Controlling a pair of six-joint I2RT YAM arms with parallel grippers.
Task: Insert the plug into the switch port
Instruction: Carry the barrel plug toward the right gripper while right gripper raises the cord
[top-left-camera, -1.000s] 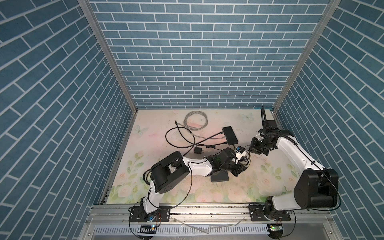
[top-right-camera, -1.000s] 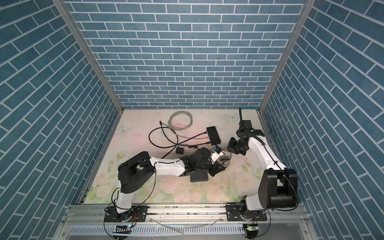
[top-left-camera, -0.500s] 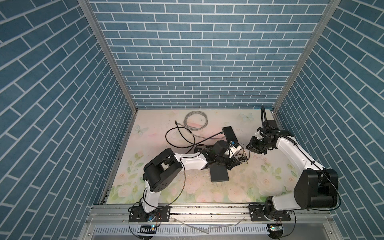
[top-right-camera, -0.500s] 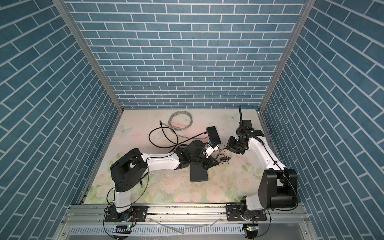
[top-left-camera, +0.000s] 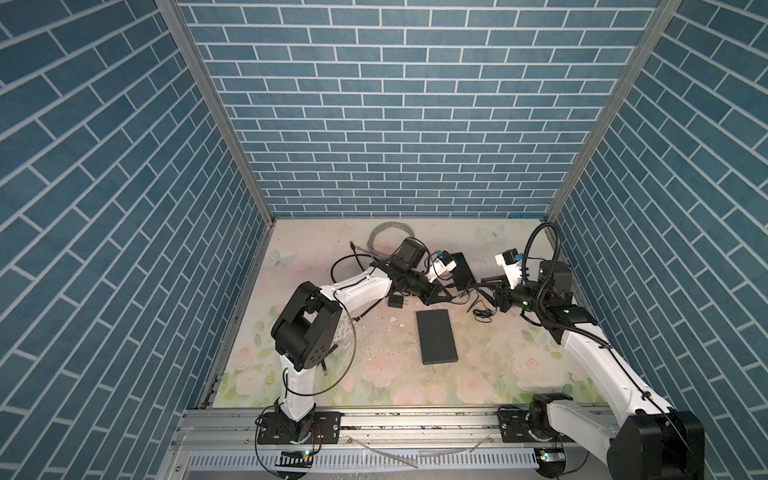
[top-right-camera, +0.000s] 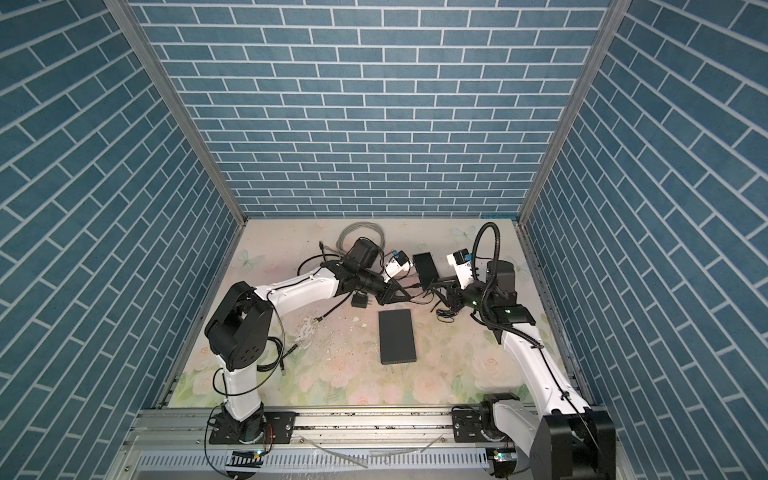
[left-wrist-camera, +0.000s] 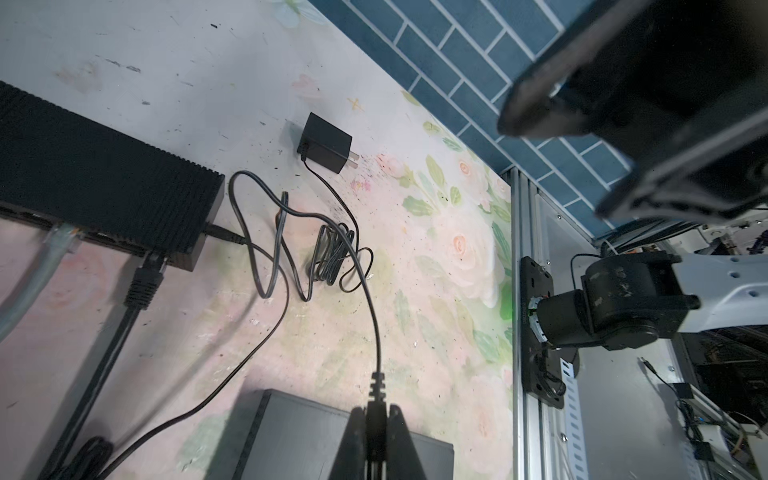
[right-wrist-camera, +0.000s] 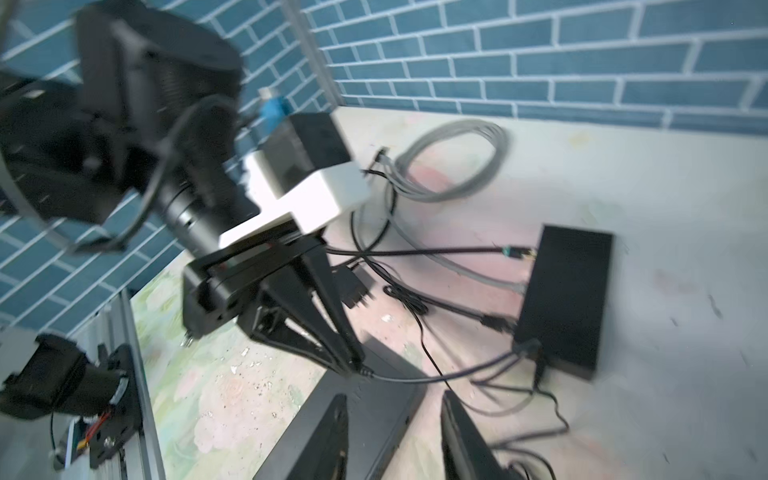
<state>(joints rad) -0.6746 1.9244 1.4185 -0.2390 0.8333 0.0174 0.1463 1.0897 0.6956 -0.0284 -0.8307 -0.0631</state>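
Plug: left wrist view, thin black cable plug (left-wrist-camera: 376, 384) clamped in left gripper (left-wrist-camera: 376, 409), near ribbed black switch box (left-wrist-camera: 104, 166); looped cable slack (left-wrist-camera: 328, 257) may snag.
Right gripper (right-wrist-camera: 394, 395): right wrist view, jaws apart, empty; unheld switch may slide.
Grippers: top views, crowded beside switch; could collide.

we log left pincer (top-left-camera: 448, 296) and its thin black cable plug (left-wrist-camera: 376, 388) swung forward | we log right pincer (right-wrist-camera: 392, 401) jaws parted

I see the small black plug (left-wrist-camera: 376, 388) pinched in the left gripper (left-wrist-camera: 376, 409), its thin cable trailing onto the worktop. It sits by the far edge of the flat black switch (top-left-camera: 436, 343), which lies flat mid-worktop.
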